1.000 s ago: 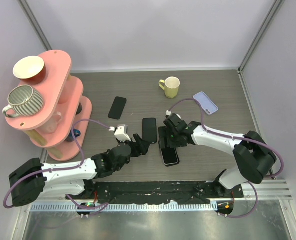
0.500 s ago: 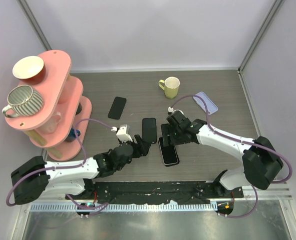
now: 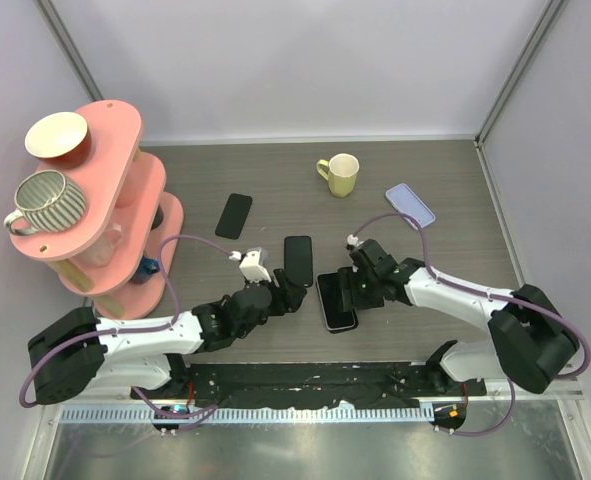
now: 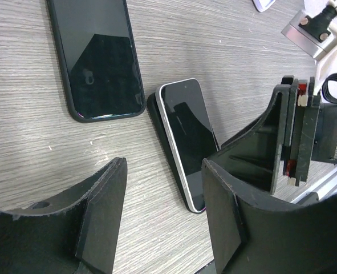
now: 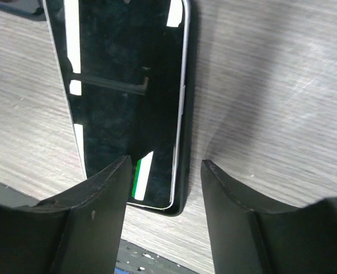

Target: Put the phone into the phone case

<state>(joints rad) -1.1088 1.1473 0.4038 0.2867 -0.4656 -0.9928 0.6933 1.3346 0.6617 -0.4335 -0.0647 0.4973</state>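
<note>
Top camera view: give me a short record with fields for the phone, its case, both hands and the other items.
phone: silver-edged black-screened phone, face up on case
case: black phone case, under phone, rim showing
left hand: open, empty, beside phone
right hand: open, empty, above phone's end
other: nearer black phone, farther black phone, yellow mug, lilac case, pink rack

Built of white links and black joints, left arm [image 3: 145,345] and right arm [image 3: 455,292] alike; strung with purple cables [image 3: 185,238]; tipped with matte black wedge fingers on left end effector [image 4: 163,162] and right end effector [image 5: 165,161].
</note>
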